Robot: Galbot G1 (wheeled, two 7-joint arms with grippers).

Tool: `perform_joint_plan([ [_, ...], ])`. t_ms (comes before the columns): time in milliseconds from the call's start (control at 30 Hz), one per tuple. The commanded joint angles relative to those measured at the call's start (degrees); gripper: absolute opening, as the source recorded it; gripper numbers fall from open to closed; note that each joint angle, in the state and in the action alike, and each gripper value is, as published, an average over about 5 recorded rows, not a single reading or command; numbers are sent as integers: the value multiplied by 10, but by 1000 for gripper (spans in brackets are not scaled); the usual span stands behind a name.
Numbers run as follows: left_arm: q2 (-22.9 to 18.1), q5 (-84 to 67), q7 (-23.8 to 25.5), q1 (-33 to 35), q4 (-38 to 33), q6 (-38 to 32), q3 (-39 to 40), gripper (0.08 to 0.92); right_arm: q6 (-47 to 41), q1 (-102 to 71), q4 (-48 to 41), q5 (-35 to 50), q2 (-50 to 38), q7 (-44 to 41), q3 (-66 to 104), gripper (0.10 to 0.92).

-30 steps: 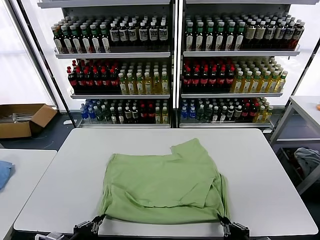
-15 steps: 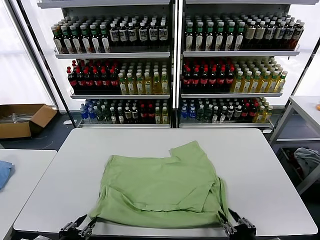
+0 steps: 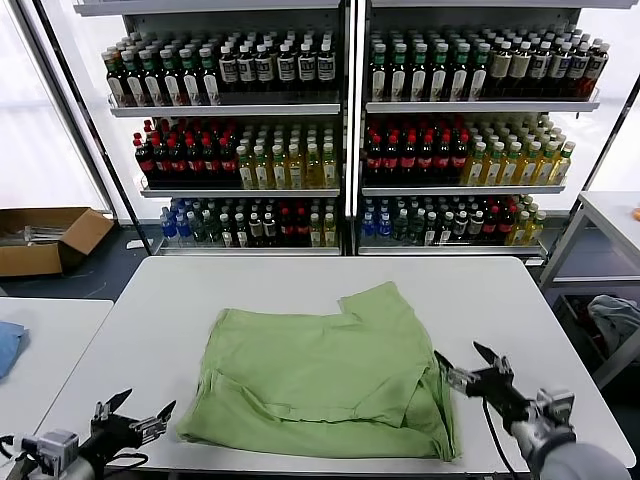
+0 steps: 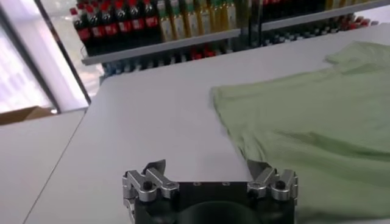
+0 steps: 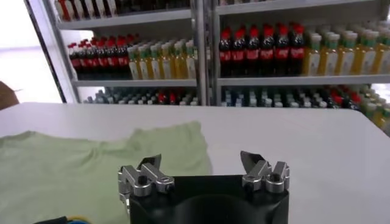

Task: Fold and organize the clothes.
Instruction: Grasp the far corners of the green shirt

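Observation:
A light green shirt (image 3: pixel 320 375) lies partly folded on the white table (image 3: pixel 330 285), its near hem doubled over and one sleeve (image 3: pixel 375 300) pointing to the far side. No collar, buttons or print show. My left gripper (image 3: pixel 135 408) is open and empty, just off the shirt's near left corner. My right gripper (image 3: pixel 466 366) is open and empty, just off the shirt's right edge. The shirt also shows in the left wrist view (image 4: pixel 317 128) and in the right wrist view (image 5: pixel 79 164), beyond each open gripper (image 4: pixel 207 167) (image 5: pixel 201 159).
Shelves of bottles (image 3: pixel 350 130) stand behind the table. A second table (image 3: pixel 40 350) at the left holds a blue cloth (image 3: pixel 8 345). A cardboard box (image 3: pixel 45 238) is on the floor at the left. A grey-blue bundle (image 3: pixel 615 318) lies at the right.
Both grippers have let go of the shirt's near corners and opened. The left moved out to the left, the right out and up along the right edge. The hem has settled on the table.

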Motion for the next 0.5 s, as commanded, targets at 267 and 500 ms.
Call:
perform_joint_plan([
  [267,88,-133,-9,-394,285,-10,276,823,3,333,-333,-39,16,-87,-198,823],
  [500,64,-146,-22,-484,364,-4,336,823,-14,360,-401,-64,46,-78,-216,823],
])
